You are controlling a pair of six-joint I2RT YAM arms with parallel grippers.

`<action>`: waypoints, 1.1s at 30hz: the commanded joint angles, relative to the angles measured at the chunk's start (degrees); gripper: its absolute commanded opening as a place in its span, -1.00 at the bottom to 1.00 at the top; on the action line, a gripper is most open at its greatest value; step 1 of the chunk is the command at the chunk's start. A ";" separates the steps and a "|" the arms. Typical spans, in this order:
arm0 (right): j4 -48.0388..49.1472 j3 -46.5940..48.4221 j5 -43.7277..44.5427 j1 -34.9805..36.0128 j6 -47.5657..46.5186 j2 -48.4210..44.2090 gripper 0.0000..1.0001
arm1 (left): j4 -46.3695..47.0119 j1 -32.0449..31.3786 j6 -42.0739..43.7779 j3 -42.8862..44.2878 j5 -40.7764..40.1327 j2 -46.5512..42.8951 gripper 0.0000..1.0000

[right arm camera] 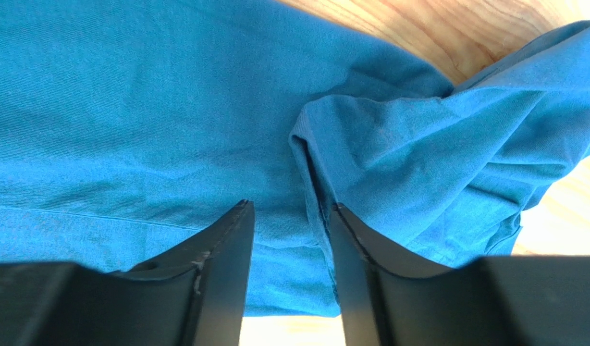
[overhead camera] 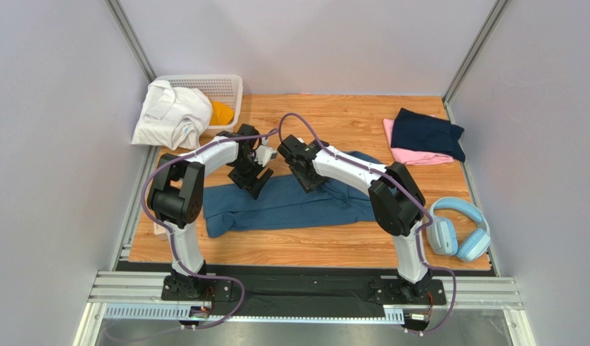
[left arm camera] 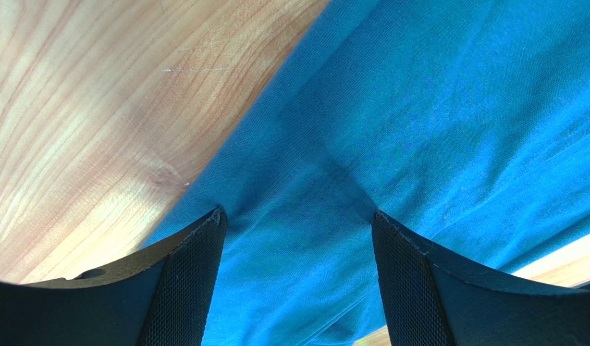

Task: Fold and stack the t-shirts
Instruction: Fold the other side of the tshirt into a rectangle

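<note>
A large teal-blue t-shirt [overhead camera: 291,202] lies flattened across the middle of the table. My left gripper [overhead camera: 251,182] is down on its far left part. In the left wrist view the gripper [left arm camera: 298,216] is open wide, with both fingertips [left arm camera: 204,238] pressed on the blue cloth [left arm camera: 435,108]. My right gripper [overhead camera: 306,177] is down on the shirt's far middle. In the right wrist view the gripper [right arm camera: 289,209] is open with a narrower gap, and a raised fold edge of the shirt [right arm camera: 309,166] runs along its right finger. A folded navy shirt [overhead camera: 426,132] lies on a pink shirt [overhead camera: 410,154] at the far right.
A white lattice basket [overhead camera: 217,86] stands at the far left corner with a white garment [overhead camera: 171,115] draped over it and an orange one [overhead camera: 220,113] inside. Light-blue headphones [overhead camera: 460,229] lie at the near right edge. Grey walls enclose the wooden table [overhead camera: 327,115].
</note>
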 commanded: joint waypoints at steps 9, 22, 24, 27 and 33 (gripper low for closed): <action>4.29 1.91 2.18 0.14 -2.99 1.97 -0.25 | -0.31 0.01 0.64 0.96 0.76 -2.64 0.60; 4.30 2.44 7.61 -1.00 -1.42 2.86 -1.00 | -0.40 0.10 1.00 -0.10 0.94 -3.08 0.59; 1.58 3.58 10.25 -1.26 1.20 1.45 -1.00 | -0.13 0.10 0.91 -0.62 0.85 -3.08 0.59; -4.66 4.81 15.36 -2.66 8.13 -2.94 -1.00 | 0.05 0.19 1.35 -1.06 0.67 -3.17 0.59; -10.99 -8.32 18.79 -7.14 23.88 -18.56 -1.00 | 0.13 0.45 1.44 -1.06 1.38 -3.52 0.58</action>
